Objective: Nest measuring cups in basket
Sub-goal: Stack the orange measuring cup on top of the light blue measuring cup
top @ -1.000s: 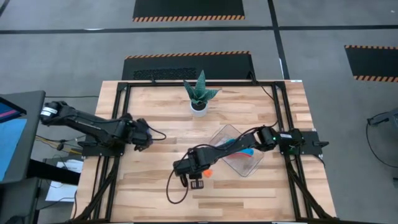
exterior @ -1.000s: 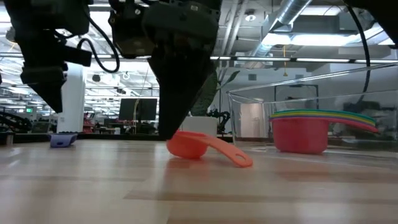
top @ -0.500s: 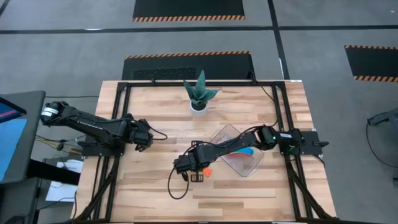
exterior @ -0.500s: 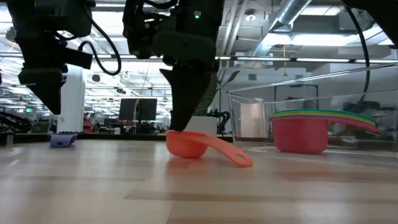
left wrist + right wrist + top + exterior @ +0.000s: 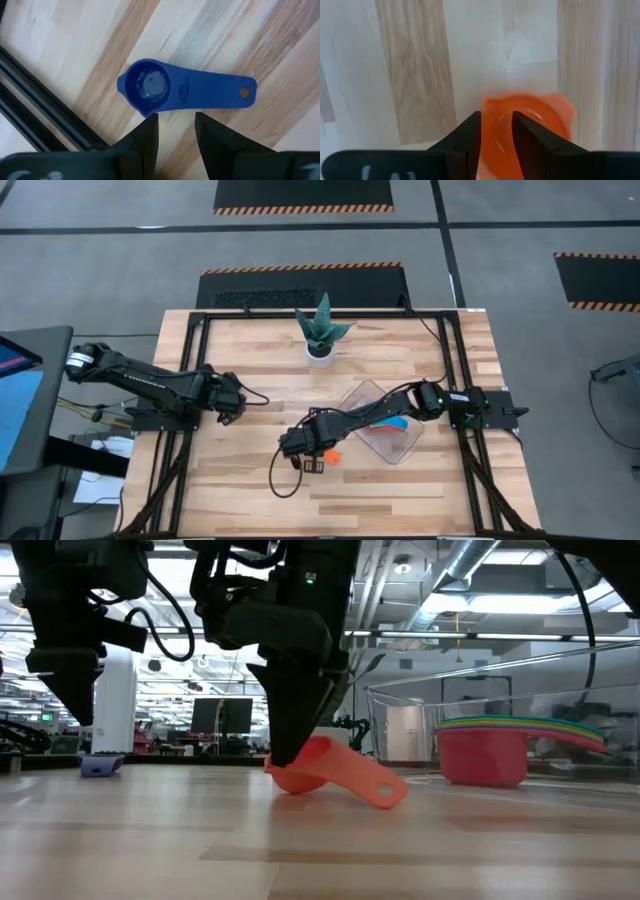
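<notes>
The orange measuring cup (image 5: 330, 772) sits tilted at mid-table, and my right gripper (image 5: 496, 137) is partly open at it; the high view shows this cup (image 5: 331, 457) left of the basket. The clear basket (image 5: 372, 394) holds a nested stack of cups (image 5: 482, 752), red outermost. My left gripper (image 5: 175, 134) hangs open above the dark blue cup (image 5: 150, 86), which lies flat on the table near the left edge (image 5: 101, 765). My right gripper straddles the orange cup's bowl wall (image 5: 495, 131), one finger (image 5: 530, 137) inside the bowl and one (image 5: 467, 137) outside. The fingers come from above, pointing down. The bowl is tipped up on its side (image 5: 300, 780), and the handle's free end (image 5: 388, 792) rests on the table.
A white pot with a spiky green plant (image 5: 321, 332) stands at the far middle of the table. Black frame rails (image 5: 193, 350) run along the left and right sides. Bare wood lies toward the near edge.
My right gripper has turned somewhat over the orange cup but not yet taken hold of its bowl. The cup, flat on the table before, is now tipped: the bowl has risen while the handle's end stays on the wood.
</notes>
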